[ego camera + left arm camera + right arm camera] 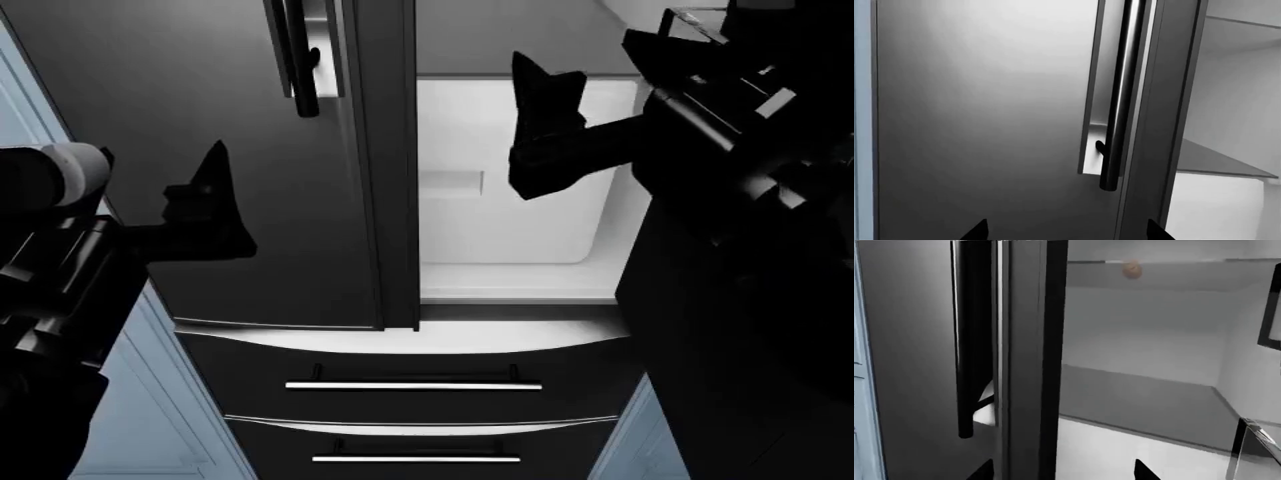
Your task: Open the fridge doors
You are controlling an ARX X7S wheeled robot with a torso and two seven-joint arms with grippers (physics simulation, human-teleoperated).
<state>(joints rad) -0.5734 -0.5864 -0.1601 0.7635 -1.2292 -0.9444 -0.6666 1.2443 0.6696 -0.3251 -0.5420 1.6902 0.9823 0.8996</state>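
The left fridge door [200,120] is a glossy dark-grey panel and stands shut, its vertical bar handle [302,60] near its inner edge. My left gripper [207,205] hangs open just in front of this door, below and left of the handle [1121,100], with nothing between its fingertips [977,231]. The right fridge door is swung out; only its clear bin [1254,445] and dark inner frame [1271,315] show. My right gripper [547,110] is open in front of the lit white interior [507,220], holding nothing.
Two wide black drawers with horizontal silver handles [414,385] [416,459] lie under the doors. Pale blue cabinet panels [154,420] flank the fridge. Inside are grey shelves [1141,395] and a small orange object [1131,270] on an upper shelf. My right arm [747,250] fills the right side.
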